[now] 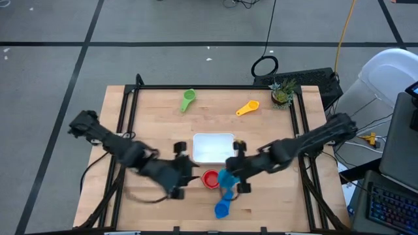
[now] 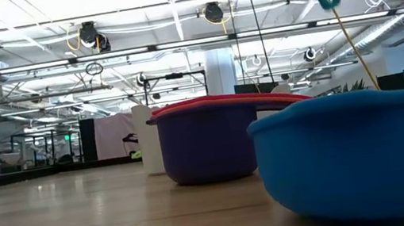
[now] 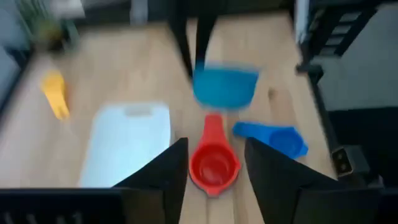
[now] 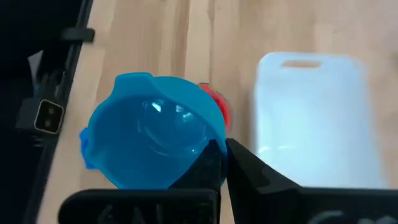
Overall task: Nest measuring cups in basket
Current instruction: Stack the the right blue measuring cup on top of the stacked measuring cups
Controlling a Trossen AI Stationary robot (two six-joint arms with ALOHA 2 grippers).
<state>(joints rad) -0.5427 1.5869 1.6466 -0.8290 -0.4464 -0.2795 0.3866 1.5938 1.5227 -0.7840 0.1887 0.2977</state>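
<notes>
The right claw (image 1: 230, 171) is clamped shut on the rim of the light blue measuring cup (image 4: 152, 148), holding it in the air above the tabletop (image 1: 157, 124), just beside the white basket (image 1: 213, 147). The left claw (image 3: 214, 163) hangs with its fingers parted high above the orange-red cup (image 3: 213, 165), which sits on the wood; it grips nothing. The dark blue cup (image 1: 222, 207) lies near the front edge. The green cup (image 1: 188, 98) and yellow cup (image 1: 248, 108) lie toward the far edge, by a small potted plant (image 1: 282, 93).
</notes>
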